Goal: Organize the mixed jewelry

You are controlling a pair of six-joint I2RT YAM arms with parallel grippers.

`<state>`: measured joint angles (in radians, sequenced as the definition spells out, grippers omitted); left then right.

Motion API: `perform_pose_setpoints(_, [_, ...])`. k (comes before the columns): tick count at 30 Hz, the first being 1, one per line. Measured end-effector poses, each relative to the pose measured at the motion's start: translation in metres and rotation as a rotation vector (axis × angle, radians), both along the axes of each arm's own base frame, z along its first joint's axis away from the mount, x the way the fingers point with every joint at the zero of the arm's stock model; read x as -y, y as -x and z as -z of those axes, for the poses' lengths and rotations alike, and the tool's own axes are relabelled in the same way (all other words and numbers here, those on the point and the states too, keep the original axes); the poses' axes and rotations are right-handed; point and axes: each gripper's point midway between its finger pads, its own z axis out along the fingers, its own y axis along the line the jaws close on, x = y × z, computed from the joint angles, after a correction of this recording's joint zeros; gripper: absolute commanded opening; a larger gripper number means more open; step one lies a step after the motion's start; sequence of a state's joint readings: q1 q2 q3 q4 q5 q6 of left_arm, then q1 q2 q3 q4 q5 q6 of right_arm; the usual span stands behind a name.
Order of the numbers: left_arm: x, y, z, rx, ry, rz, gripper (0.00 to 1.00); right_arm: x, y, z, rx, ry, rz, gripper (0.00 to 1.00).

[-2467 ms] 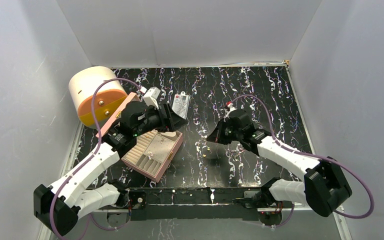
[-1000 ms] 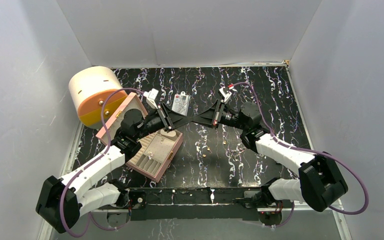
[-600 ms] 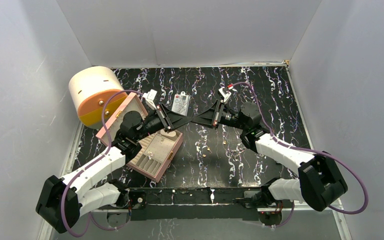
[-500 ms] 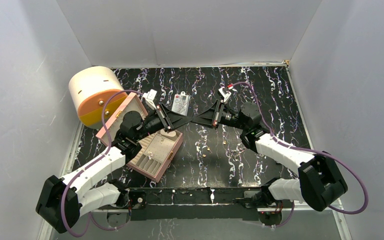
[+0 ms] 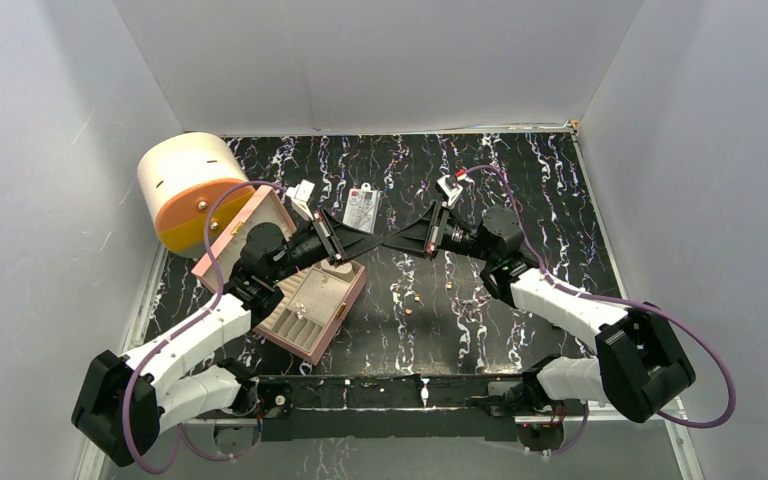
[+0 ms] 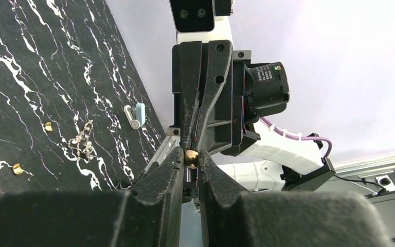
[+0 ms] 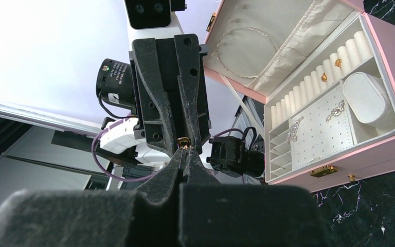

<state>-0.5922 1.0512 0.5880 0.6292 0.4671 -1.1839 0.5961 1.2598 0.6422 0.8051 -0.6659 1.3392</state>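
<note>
Left pincer [image 5: 376, 243] meets right pincer [image 5: 390, 243]

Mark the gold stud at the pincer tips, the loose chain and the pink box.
gold stud [image 6: 191, 158]: left wrist view, its round head.
loose chain [image 6: 84, 145]: left wrist view, middle of the tangle.
pink box [image 7: 370, 157]: right wrist view, its front wall.

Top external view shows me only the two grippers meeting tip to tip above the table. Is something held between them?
Observer: Yes. In the left wrist view a gold stud sits between the fingertips of the left gripper, right at the tip of the right gripper.
Operator: Does the pink box hold jewelry already?
Observer: Yes. The right wrist view looks into the open pink box, and two gold pieces sit on its ring rolls.
</note>
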Motion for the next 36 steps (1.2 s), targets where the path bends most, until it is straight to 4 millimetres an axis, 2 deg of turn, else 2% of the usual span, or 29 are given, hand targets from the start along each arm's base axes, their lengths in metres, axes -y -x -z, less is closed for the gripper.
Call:
perform_pose_setpoints(3, [0.0,0.0,0.002,-0.001,-0.002,0.001,0.09,0.0,0.0,0.001,-0.003,0.002,-0.001,0.0])
perform_pose_setpoints(4, [0.0,0.0,0.002,-0.001,-0.002,0.001,0.09,0.0,0.0,0.002,-0.003,0.003,-0.002,0.03])
perform_pose_setpoints(8, [0.0,0.0,0.003,0.0,-0.006,0.0,0.08,0.0,0.0,0.002,-0.006,0.003,-0.004,0.3])
perform_pose_setpoints(11, [-0.002,-0.001,0.001,0.015,-0.012,-0.012,0.08,0.001,-0.001,0.006,-0.011,0.01,0.001,0.4])
perform_pose_setpoints(17, [-0.01,-0.002,0.012,0.034,-0.11,-0.048,0.08,0.004,0.0,0.016,-0.039,0.035,0.027,0.48])
perform_pose_setpoints(21, [-0.015,-0.006,0.015,0.049,-0.182,-0.078,0.08,0.007,-0.002,0.013,-0.038,0.038,0.059,0.53])
perform_pose_setpoints(25, [-0.022,-0.008,0.018,0.048,-0.257,-0.107,0.09,0.011,-0.005,0.018,-0.038,0.072,0.101,0.53])
perform_pose_setpoints(29, [-0.036,-0.008,0.02,0.028,-0.361,-0.146,0.1,0.015,-0.009,0.04,-0.071,0.159,0.14,0.53])
perform_pose_setpoints(36, [-0.076,0.002,0.024,-0.002,-0.597,-0.231,0.11,0.028,-0.012,0.09,-0.133,0.35,0.2,0.52])
